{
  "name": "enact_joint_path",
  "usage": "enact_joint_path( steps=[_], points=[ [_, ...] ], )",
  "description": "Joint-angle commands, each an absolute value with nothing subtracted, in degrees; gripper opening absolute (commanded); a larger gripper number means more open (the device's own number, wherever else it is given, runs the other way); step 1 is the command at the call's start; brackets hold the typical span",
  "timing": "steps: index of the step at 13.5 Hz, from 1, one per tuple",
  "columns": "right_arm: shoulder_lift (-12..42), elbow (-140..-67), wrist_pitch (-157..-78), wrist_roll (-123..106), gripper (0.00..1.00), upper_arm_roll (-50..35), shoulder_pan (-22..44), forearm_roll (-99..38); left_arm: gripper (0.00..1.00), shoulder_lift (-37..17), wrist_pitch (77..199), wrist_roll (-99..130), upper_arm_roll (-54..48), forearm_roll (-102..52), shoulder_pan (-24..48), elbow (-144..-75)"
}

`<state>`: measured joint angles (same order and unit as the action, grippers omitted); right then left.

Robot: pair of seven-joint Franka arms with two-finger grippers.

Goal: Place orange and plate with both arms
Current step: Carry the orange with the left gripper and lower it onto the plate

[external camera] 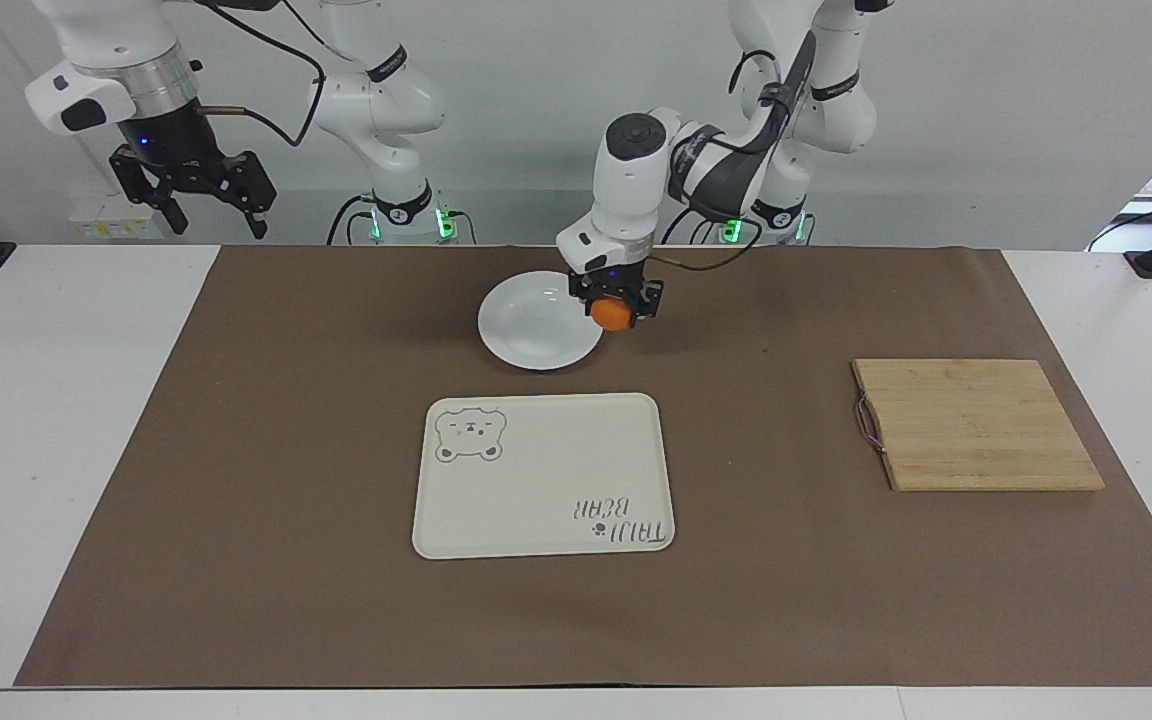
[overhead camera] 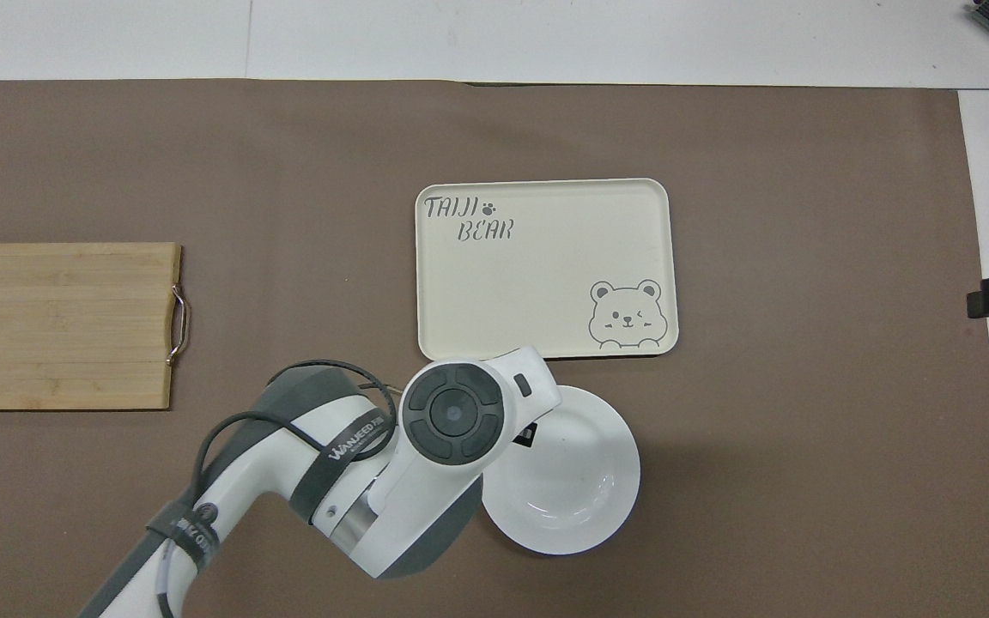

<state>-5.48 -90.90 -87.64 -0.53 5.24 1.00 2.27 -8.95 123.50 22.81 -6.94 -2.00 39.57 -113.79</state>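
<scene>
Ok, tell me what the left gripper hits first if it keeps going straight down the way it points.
Probably the plate. The left gripper points down, shut on the orange, over the plate's rim toward the left arm's end. Depth is unclear, so the orange might meet the brown mat beside the rim instead.
</scene>
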Motion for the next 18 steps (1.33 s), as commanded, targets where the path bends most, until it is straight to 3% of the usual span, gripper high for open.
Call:
enact_joint_path(
  steps=[1,4,7,8,9,11,14,18],
  points=[
    [-5.89,-91.32,-87.01,-0.09,1.00,5.01,0.35,2.64,0.00,-11.33,128.47,26.17,-5.80,-2.46,43.57,-113.73],
    [-6.42,-93.16,-87.71,0.08,1.00,4.83,0.44,2.55,0.00,-15.37,135.77,37.74,-5.80,-2.55,47.71,-114.43],
    [-6.59,-94.66,-87.54,-0.44,1.00,5.19,-1.66,2.37,0.00,-15.82,138.25,40.43,-5.80,-2.46,50.35,-116.45],
    [-6.59,-94.83,-87.45,-1.14,1.00,5.19,-1.84,2.37,0.23,-15.47,138.77,40.69,-5.80,-2.46,50.45,-117.76],
    [-6.59,-95.36,-87.45,-2.97,1.00,5.19,-1.85,2.37,0.69,-15.47,138.78,40.78,-5.80,-2.46,50.54,-117.51],
    [-7.03,-96.59,-87.10,-7.01,1.00,5.19,-1.85,2.11,1.00,-15.03,137.11,43.49,-5.63,-2.55,51.15,-116.98],
    [-8.35,-99.66,-87.45,-7.65,1.00,5.45,-3.25,-4.99,1.00,-11.70,133.17,43.42,-5.27,-2.46,48.71,-116.11],
    [-8.87,-106.06,-88.59,-7.91,1.00,5.98,-5.36,-15.44,1.00,-10.63,128.94,43.33,-5.19,-2.46,39.84,-112.95]
  ],
)
